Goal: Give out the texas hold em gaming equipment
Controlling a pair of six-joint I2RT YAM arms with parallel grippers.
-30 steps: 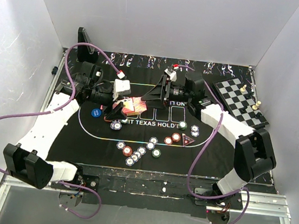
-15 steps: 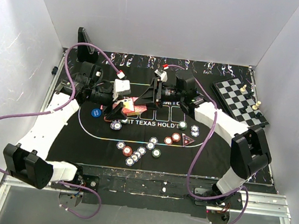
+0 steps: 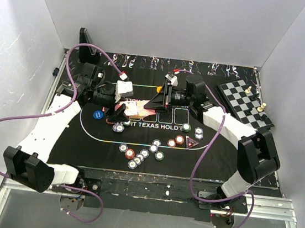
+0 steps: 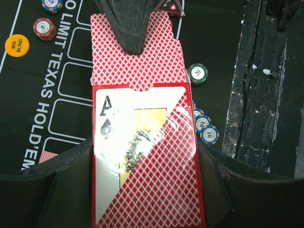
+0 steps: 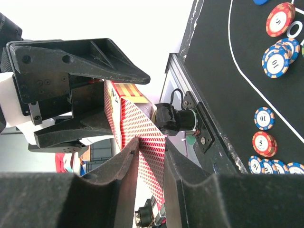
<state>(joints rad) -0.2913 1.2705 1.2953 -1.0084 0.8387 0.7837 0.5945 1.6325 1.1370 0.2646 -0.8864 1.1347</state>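
My left gripper (image 4: 145, 161) is shut on a red-patterned card box (image 4: 142, 156) with an ace of spades on its face, held above the mat. A stack of red-backed playing cards (image 4: 137, 61) sticks out of the box's open end. My right gripper (image 5: 151, 147) meets it from the other side, its fingers closed on those cards (image 5: 148, 135). From above, the box (image 3: 134, 109) bridges the left gripper (image 3: 121, 109) and right gripper (image 3: 152, 104). Poker chips (image 3: 139, 154) lie in a loose group on the mat, with a yellow button (image 4: 17, 45) and a dark triangular marker (image 3: 192, 143).
The black mat (image 3: 215, 149) covers the table. A chessboard (image 3: 245, 103) with pieces sits at the back right. More chips (image 3: 180, 139) lie right of centre, and a blue chip (image 3: 97, 114) lies under the left arm. White walls close in on three sides.
My right gripper closed its jaws on the protruding cards. The left gripper and box stayed put.
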